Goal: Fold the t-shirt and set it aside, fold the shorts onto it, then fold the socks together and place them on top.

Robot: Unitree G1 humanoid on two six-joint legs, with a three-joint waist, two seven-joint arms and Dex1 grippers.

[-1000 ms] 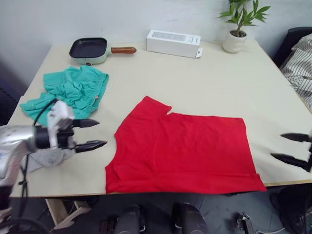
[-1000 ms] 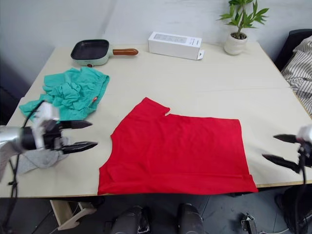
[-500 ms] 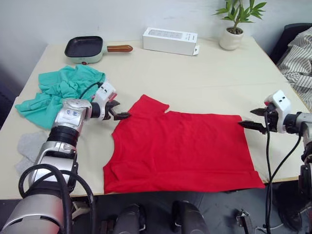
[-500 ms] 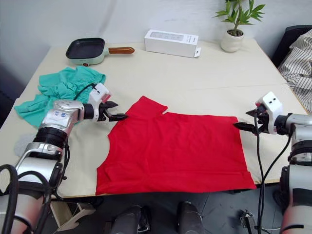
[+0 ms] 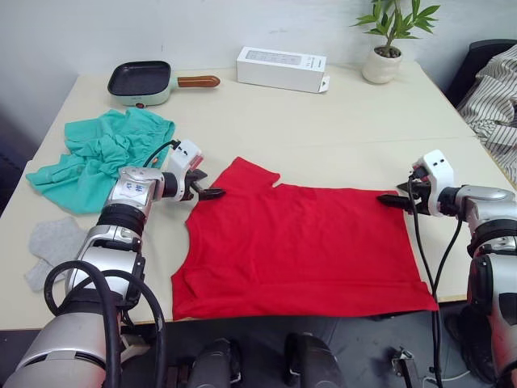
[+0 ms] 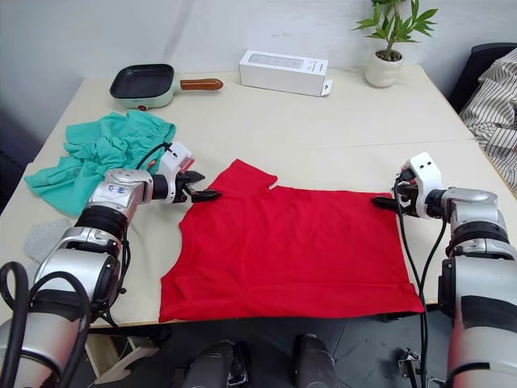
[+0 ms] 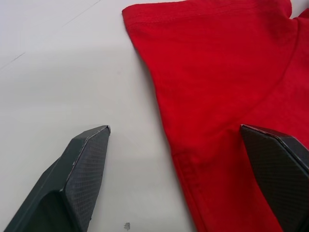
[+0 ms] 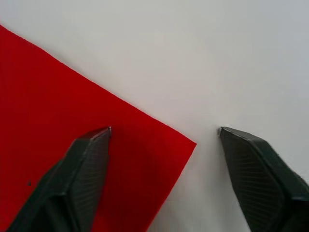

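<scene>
T-shirt [image 5: 299,242] between both end effectors

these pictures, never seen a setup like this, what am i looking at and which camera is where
This is a humanoid robot with two arms, each ending in a two-fingered black end effector. The two wide pictures come from a stereo camera on its head, looking down over a table. The two close-ups come from cameras on its wrists, looking along the fingers.

On the table lies a red t-shirt, spread flat. The left end effector is open at the shirt's sleeve edge, one finger over the cloth and one over bare table. The right end effector is open astride a far corner of the shirt. Neither holds anything yet.

To the robot's left lie crumpled teal shorts and grey socks. At the far edge stand a small pan, a white box and a potted plant.
</scene>
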